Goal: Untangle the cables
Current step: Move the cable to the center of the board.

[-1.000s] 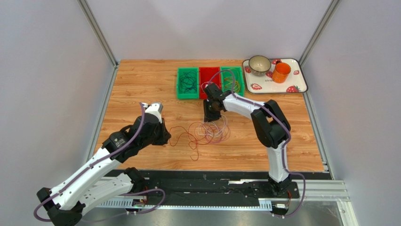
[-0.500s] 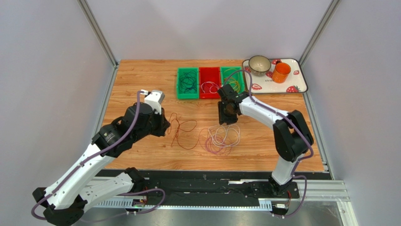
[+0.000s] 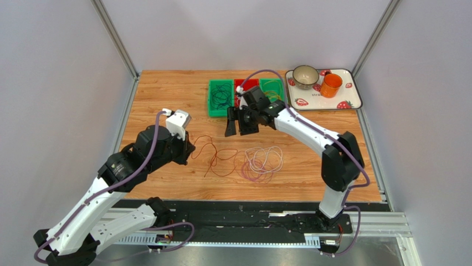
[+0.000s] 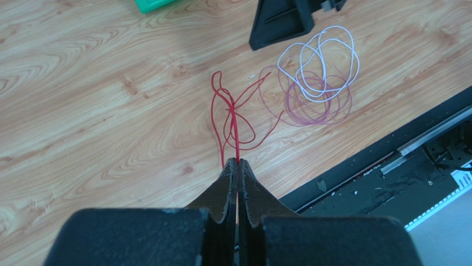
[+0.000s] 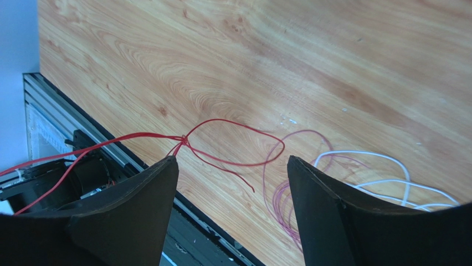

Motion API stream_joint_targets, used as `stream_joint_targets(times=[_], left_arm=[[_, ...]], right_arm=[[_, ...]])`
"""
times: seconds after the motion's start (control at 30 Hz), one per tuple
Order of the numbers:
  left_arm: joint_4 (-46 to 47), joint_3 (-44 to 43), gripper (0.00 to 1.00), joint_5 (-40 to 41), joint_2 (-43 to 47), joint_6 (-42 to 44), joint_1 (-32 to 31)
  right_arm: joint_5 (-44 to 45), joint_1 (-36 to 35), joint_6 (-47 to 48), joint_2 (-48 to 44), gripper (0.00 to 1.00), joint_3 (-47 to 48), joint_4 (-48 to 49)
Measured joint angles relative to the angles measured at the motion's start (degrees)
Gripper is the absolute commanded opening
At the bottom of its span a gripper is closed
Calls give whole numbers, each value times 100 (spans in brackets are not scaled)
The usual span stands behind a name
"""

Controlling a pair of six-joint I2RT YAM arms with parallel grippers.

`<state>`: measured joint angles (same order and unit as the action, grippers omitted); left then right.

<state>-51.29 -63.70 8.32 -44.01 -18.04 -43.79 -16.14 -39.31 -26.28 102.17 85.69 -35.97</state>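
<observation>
Your left claw [image 4: 237, 164] is pinched fully together on the red cable [image 4: 233, 119], which runs out from between its tips up the middle of the left wrist view and spreads into loose loops on the tabletop [image 4: 83, 100]. In the overhead view that claw sits left of centre, with the red cable trailing off to its right. Just right of the red loops lie the white cable [image 4: 318, 64] and the purple cable [image 4: 318, 108], overlapping in one pile. A purple strand reaches across to the red loops; whether they are hooked together you cannot tell. Your right claw [image 3: 239, 123] sits near the centre of the overhead view, just up-frame of the gap between red loops and pile, its fingers spread wide with nothing between them. Behind it, at upper centre, three bins stand in a row: a green bin [image 3: 213, 111] holding dark cables [image 3: 221, 97], a red bin [image 3: 250, 83] partly hidden by the arm, and a second green bin [image 3: 273, 87]. At upper right a tray [image 3: 354, 97] carries a bowl [image 3: 305, 76] and an orange cup [image 3: 331, 85].
</observation>
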Motion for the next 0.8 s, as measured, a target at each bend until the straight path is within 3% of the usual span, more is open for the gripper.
stream_joint_targets(times=[0.17,0.5,0.8], left_arm=[[13,173,0,70,90,20,0],[37,271,0,149,111,31,0],[55,293,0,190,101,42,0]], right_arm=[[63,-216,-417,538,75,94,-179],[208,-369,-905,658,72,81,-262],[254,-457,-1150,841,62,83,-278]])
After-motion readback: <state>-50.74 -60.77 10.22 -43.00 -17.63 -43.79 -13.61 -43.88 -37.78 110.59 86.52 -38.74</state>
